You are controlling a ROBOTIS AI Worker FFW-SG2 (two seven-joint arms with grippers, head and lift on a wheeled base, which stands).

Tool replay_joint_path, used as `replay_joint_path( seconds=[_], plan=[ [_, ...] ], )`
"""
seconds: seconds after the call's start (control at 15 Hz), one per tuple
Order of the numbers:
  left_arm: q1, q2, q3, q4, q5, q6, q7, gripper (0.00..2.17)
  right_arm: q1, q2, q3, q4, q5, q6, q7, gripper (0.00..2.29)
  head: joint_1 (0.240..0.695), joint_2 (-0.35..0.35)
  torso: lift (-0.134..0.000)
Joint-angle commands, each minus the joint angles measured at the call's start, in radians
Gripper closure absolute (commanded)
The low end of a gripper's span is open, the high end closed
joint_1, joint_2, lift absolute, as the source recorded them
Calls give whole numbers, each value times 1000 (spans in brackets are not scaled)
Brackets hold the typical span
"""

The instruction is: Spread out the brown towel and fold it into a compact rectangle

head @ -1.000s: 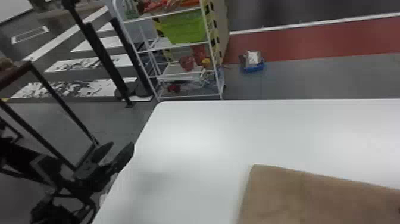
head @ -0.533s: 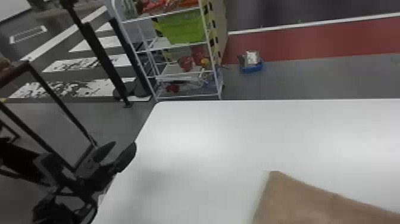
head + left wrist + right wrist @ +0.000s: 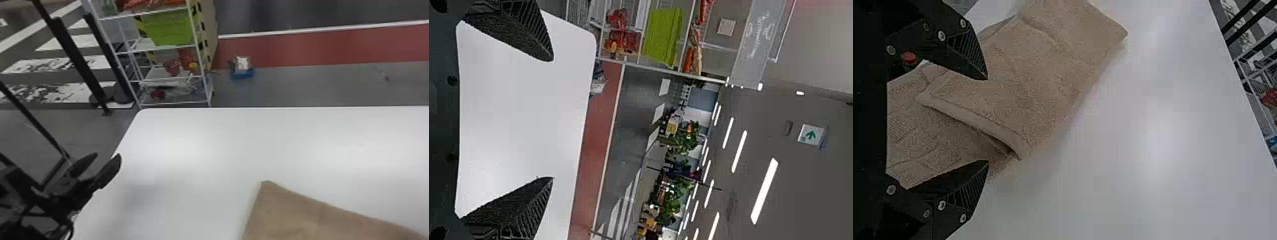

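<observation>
- A grey floor is seen beyond the work area, crossed by a red band at the far side.
- The white table is set before the robot, its far left corner rounded.
- An open white rack is placed on the floor past that corner.
- The brown towel is laid at the near part of the tabletop, towards the right. It is partly folded, as judged from its stacked layers; a flap is turned over at an angle to the layer below, so a compact rectangle is not yet formed. Squaring of the layers, further folding and a final flattening seem to be left.
- The left gripper is held by the table's left edge, well apart from the towel, its fingers spread and nothing gripped.
- The right gripper is positioned at the towel's layers, its fingers parted; no cloth is seen pinched.
- The hemmed edge of the flap is left slanted between the right fingers.
</observation>
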Motion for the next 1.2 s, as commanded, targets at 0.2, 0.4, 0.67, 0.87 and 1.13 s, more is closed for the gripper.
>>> replay_joint_path(
  seconds=[0.2,0.4,0.67,0.87,1.13],
  plan=[
    [2,-3,-2,-6,0,0,-3,22,-4,81,4,1,116,42,149,353,695,275,-124],
    [9,-3,-3,-27,2,6,6,22,-4,104,4,-6,335,-457,380,299,695,290,-124],
    [12,-3,-3,-30,0,9,9,22,4,85,-22,-6,529,-945,589,107,695,255,-124],
    [14,-3,-10,-30,0,9,13,22,35,42,-27,-49,619,-1233,589,110,695,260,-124],
    [19,-3,-25,-32,0,6,26,26,59,3,-19,-59,722,-1494,589,117,695,272,-124]
  ],
)
